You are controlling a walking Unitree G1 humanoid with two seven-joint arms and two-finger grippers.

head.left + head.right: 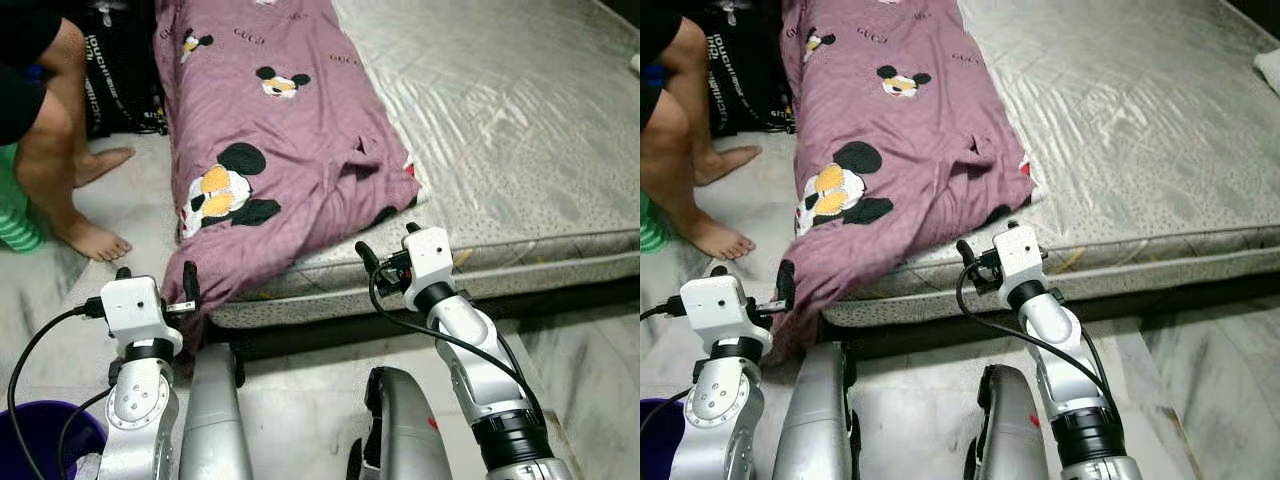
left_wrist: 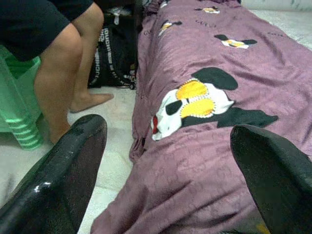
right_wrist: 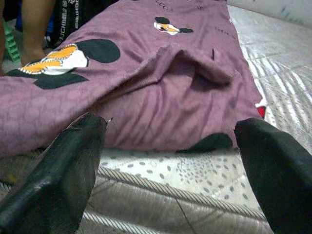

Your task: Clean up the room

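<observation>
Mauve cartoon-print cotton blanket [image 1: 270, 130] on mattress [image 1: 520, 130] | left gripper [image 2: 165, 195], right gripper [image 3: 170, 170] both spread, empty | step: I'm reaching for near hem | next: pinch both corners.

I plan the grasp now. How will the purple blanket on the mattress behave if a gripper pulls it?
The purple blanket is probably floppy: it lies in folds and its corner droops over the mattress edge. Pulled by the left gripper, it would likely stretch and drag rather than lift whole. It seems unbreakable.
</observation>
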